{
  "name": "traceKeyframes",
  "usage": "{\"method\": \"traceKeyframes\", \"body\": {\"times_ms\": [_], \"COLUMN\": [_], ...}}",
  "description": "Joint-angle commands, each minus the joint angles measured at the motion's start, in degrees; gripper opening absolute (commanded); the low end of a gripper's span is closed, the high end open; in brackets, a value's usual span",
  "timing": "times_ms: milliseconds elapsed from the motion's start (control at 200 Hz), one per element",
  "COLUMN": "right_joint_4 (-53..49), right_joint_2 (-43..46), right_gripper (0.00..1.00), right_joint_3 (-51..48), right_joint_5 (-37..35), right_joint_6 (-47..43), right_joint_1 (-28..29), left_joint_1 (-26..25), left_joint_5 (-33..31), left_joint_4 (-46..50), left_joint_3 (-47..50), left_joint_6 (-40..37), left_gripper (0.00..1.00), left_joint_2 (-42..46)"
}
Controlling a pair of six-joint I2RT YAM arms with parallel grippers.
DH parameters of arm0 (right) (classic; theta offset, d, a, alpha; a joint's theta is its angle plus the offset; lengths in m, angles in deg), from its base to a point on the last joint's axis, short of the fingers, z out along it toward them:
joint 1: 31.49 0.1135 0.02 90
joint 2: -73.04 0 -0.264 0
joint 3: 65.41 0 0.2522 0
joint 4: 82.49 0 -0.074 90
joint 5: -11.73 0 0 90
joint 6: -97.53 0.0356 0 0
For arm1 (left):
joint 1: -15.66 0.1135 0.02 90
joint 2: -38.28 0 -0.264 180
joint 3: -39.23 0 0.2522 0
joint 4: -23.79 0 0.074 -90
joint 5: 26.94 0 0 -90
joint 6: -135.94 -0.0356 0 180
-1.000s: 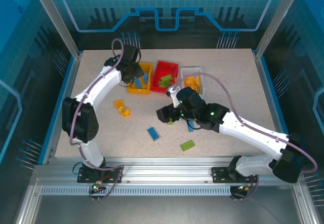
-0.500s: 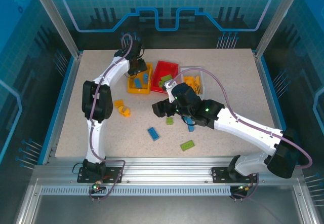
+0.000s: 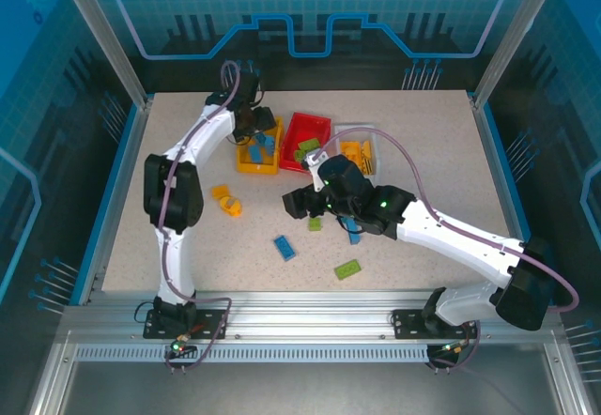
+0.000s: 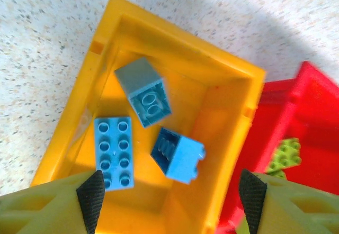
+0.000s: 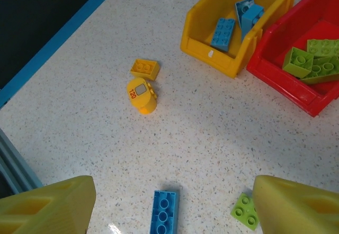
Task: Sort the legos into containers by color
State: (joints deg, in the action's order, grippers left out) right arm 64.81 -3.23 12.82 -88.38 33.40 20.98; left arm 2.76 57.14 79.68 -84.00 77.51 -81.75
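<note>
Yellow-orange, red and white, three bins stand in a row at the far middle of the tabletop (image 3: 423,133): the yellow-orange bin (image 3: 249,163) on the left, the red bin (image 3: 300,131) in the middle, the white bin (image 3: 355,130) on the right. Three blue bricks (image 4: 114,152) lie in the yellow-orange bin, one flat with its studs up and two tipped over. The left gripper (image 4: 172,199) hovers directly over them, its fingers (image 4: 90,197) spread wide and holding nothing. At least two green bricks (image 5: 296,62) rest in the red bin. Yellow-orange pieces (image 3: 355,155) sit in the white bin, too small to count.

Six pieces lie loose on the tabletop, nearer than the bins. Two are yellow-orange, on the left: a flat brick (image 5: 144,68) just beside a rounded piece (image 5: 142,95) marked 120. Two are blue: a long blue brick (image 5: 164,212) and a second blue brick (image 3: 355,237) partly hidden by the right arm. Two are green: a small green brick (image 5: 244,211) and a larger green brick (image 3: 347,268) nearest the arm bases.

The right gripper (image 5: 169,213) hangs over the middle of the tabletop, fingers apart and empty. In its wrist view the long blue brick lies between the fingers, with the small green brick just inside the right one.
</note>
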Motion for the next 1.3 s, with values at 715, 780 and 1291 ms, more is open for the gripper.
{"method": "traceKeyframes", "body": {"times_ms": [715,780,1291], "right_joint_4": [-19.0,-21.1,-23.7], "right_joint_2": [-61.4,-65.2,-73.1], "right_gripper": [0.85,0.84,0.39], "right_joint_3": [52.7,58.1,70.3], "right_joint_5": [4.4,3.7,4.6], "right_joint_6": [-16.4,-16.5,-14.4], "right_joint_1": [5.0,5.0,4.8], "left_joint_1": [-0.4,-0.5,-0.4], "left_joint_5": [-2.4,-2.5,-0.2], "left_joint_4": [17.7,20.0,20.8], "left_joint_3": [58.5,58.6,59.4], "left_joint_6": [18.1,18.5,18.5], "left_gripper": [0.77,0.77,0.77], "left_joint_2": [89.9,92.7,94.1]}}
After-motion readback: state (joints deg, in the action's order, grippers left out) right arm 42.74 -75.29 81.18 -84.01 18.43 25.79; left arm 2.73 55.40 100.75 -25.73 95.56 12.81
